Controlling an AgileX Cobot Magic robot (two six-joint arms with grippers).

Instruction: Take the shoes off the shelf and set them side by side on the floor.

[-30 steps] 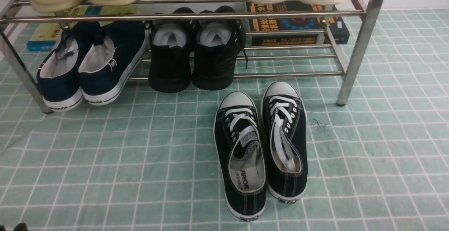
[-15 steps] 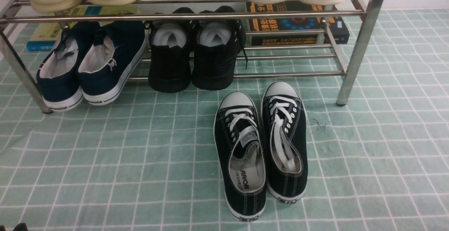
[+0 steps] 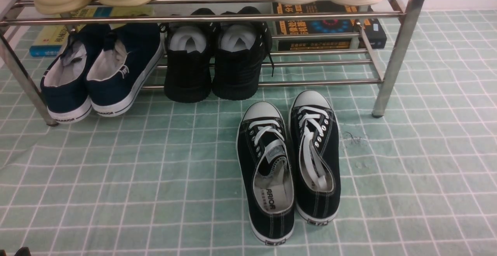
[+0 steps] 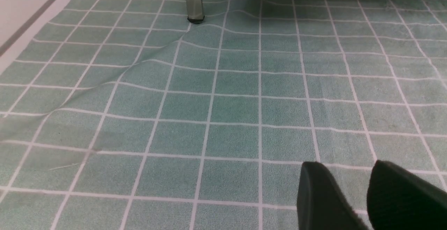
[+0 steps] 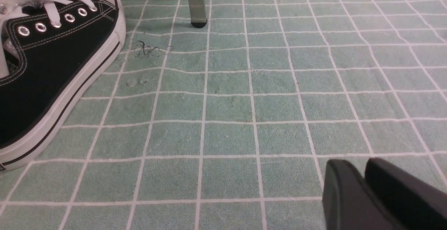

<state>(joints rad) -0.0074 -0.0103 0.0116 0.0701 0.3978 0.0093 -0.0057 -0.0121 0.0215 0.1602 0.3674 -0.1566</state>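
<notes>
Front view: the black canvas sneakers (image 3: pixel 289 162), with white laces and toe caps, lie on the floor (image 3: pixel 136 194) toward five o'clock. Left gripper (image 4: pixel 352 188) has its jaws slightly spread; right gripper's (image 5: pixel 361 181), I cannot tell.

Black canvas sneakers (image 3: pixel 289 162) with white laces, side by side on gridded floor (image 3: pixel 136 178)

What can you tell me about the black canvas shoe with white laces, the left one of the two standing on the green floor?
It is a black canvas low-top sneaker with a white toe cap, white stitching, metal-ringed eyelets and a white-edged sole. The white laces cross loosely below a pale tongue label; lettering shows on the light insole. It sits upright and empty on the pale green gridded floor, toe towards the rack, its right side close against its mate.
</notes>
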